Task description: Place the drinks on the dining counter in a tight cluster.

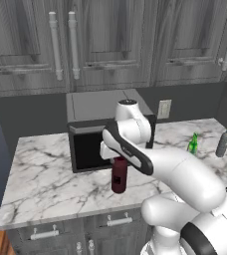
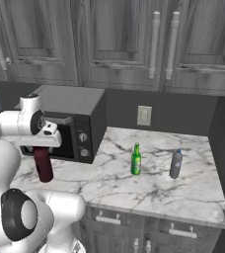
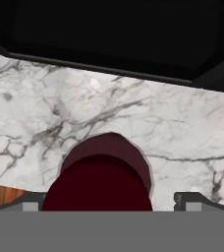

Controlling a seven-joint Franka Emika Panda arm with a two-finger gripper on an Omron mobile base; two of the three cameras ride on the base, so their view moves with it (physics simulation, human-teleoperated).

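Below the gripper: the wide dark maroon capped bottle (image 1: 119, 175) stood upright on the veined marble counter (image 1: 46, 174), between the two fingers
Gripper state: the jaws were open around the maroon bottle's upper part; in the hand view the bottle (image 3: 100, 177) sat between the two dark finger tips (image 3: 191, 199), seen from above
Why placed so: a grip near the top would keep the heavy body hanging plumb, which I judged would suit carrying it without tipping
Behind the gripper: the black microwave (image 2: 77, 131) stood close, its dark front crossing the top of the hand view, so a lift probably needed to come away from it
Off to the gripper's right: the slim green glass bottle (image 2: 136, 159) and the small grey bottle (image 2: 175, 164) stood upright, near each other but apart, well clear of the hand
Task standing: all three drinks were at this microwave counter; none looked delivered to the dining counter, so the job seemed barely begun
Risk: swinging the wide bottle could let it slip in the jaws
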